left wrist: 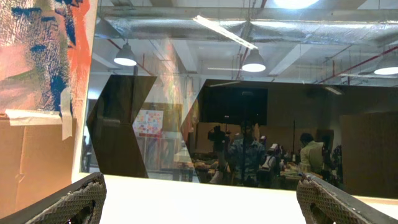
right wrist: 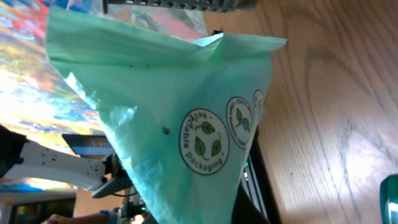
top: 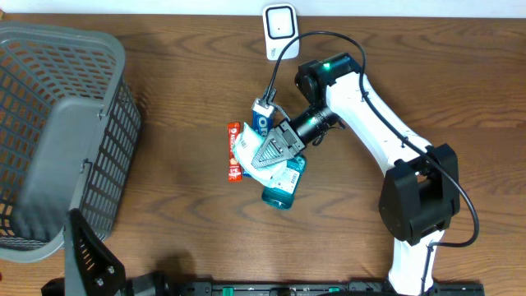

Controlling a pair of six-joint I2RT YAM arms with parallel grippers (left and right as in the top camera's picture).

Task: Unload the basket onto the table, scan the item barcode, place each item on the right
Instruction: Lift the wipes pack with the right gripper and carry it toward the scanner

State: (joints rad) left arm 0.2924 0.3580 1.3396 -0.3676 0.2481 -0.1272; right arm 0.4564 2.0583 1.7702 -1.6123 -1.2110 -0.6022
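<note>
right gripper (top: 265, 154) pinched pouch (right wrist: 186, 124), likely to show scanner (top: 279, 30) at 12 o'clock | left gripper (left wrist: 202, 202) wide, idle

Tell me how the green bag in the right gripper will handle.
Probably floppy: the green bag is creased, thin film, pinched at one edge by the right gripper. Likely light for its size. It may sag or swing, folding its printed face.
</note>
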